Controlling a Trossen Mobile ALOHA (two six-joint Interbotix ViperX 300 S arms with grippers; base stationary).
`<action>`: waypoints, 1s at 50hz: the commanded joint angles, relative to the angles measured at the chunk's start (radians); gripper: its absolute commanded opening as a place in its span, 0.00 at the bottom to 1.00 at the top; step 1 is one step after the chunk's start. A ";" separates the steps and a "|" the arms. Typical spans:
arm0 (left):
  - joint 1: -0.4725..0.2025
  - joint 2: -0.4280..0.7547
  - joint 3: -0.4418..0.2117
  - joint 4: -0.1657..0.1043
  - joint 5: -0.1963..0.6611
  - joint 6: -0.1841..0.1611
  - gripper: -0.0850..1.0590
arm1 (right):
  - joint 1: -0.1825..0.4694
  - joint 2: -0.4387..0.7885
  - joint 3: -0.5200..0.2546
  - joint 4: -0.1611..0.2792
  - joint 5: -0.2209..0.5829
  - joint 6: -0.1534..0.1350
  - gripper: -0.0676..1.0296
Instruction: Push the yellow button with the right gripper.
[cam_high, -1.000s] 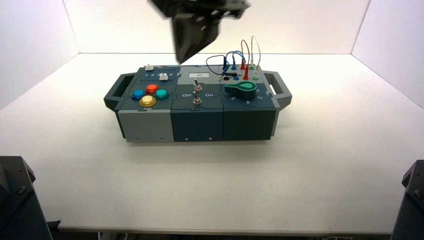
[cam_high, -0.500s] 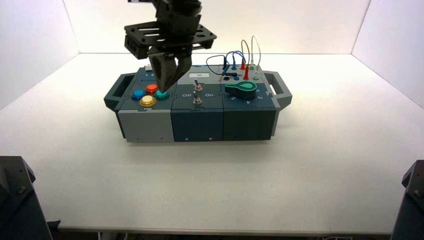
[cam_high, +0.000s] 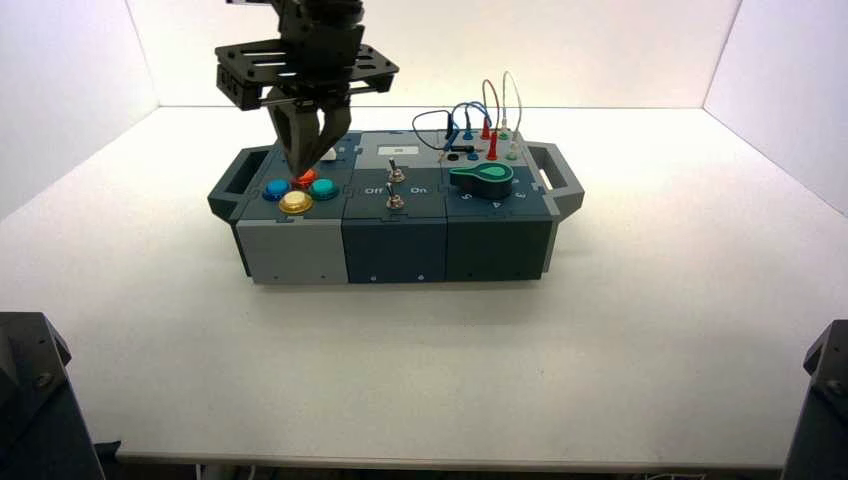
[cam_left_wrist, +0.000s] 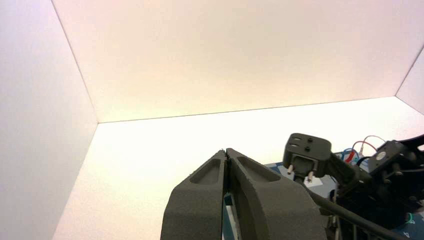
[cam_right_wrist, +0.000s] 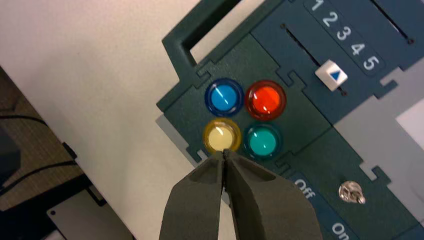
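The right tool (cam_high: 295, 174), black with a flat perforated plate and two tapered fingers, has swung left across the box (cam_high: 292, 252), a wide grey, navy and dark green case with a handle at each end. A second ago it hung above the box's middle and back; half a second ago it was above the teal-green round button (cam_high: 323, 189); now its tip is just over the amber-yellow round button. That looks like the approach to the press, with no push made so far.

The domed amber-yellow button with a gold rim (cam_high: 295, 202) is on the left part of the box's top, nearest the box's front edge, with the blue round button (cam_high: 277, 189) just behind it. The right tool is clenched, fingertips together, with nothing between them. I judge that it next needs to come down onto the amber-yellow button.

The left tool (cam_left_wrist: 226, 151) waits clear of the box, also clenched and empty.

The box stands on a pale surface (cam_high: 400, 380). Held in its top are the four buttons, two silver toggle switches (cam_high: 395, 201) at the middle, a green knob (cam_high: 484, 174) at the right, and plugged-in wires (cam_high: 497, 88) at the right rear.
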 joint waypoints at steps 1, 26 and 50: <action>0.005 0.006 -0.035 0.000 -0.006 -0.002 0.05 | 0.012 -0.006 -0.043 0.005 0.008 -0.002 0.04; 0.005 0.002 -0.035 0.000 -0.006 0.000 0.05 | 0.012 0.043 -0.077 0.015 0.023 -0.002 0.04; 0.005 -0.005 -0.035 0.000 -0.006 0.000 0.05 | 0.012 0.087 -0.075 0.035 0.023 -0.002 0.04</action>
